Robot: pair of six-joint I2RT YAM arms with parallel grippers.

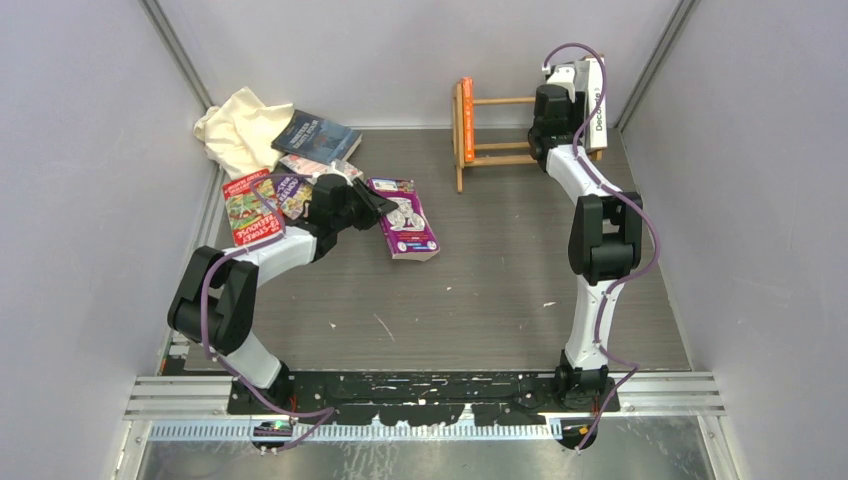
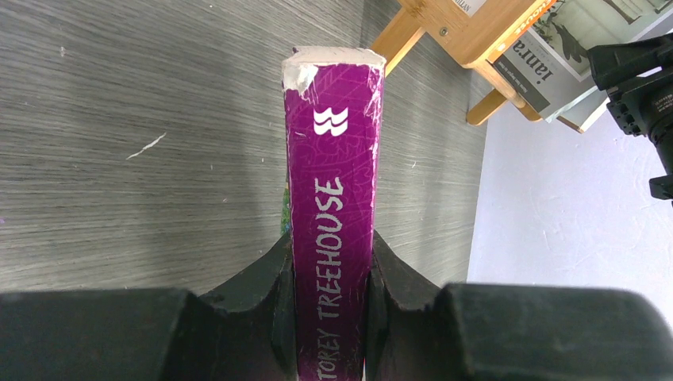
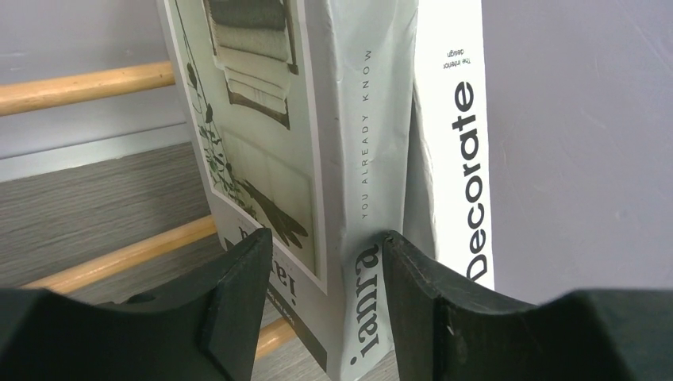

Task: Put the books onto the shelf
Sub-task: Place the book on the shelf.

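Two books are in play: the left fingers (image 2: 262,294) pinch the spine of a purple book (image 2: 333,159) jutting out ahead of them over the table (image 2: 119,159), while the right fingers (image 3: 238,294) stand spread either side of a grey book (image 3: 349,119) upright on the shelf (image 3: 87,87), a Decorate book (image 3: 464,159) just outside one fingertip.

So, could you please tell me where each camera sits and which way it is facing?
Top external: fixed above and behind the bases, looking down on the table; the left arm and right arm show whole.
Left wrist: on the left arm, looking along the left gripper, shut on the purple book, towards the shelf.
Right wrist: on the right arm, facing the shelf; the right gripper straddles the grey book beside the Decorate book.
Shared: top and left wrist both show the shelf and purple book.
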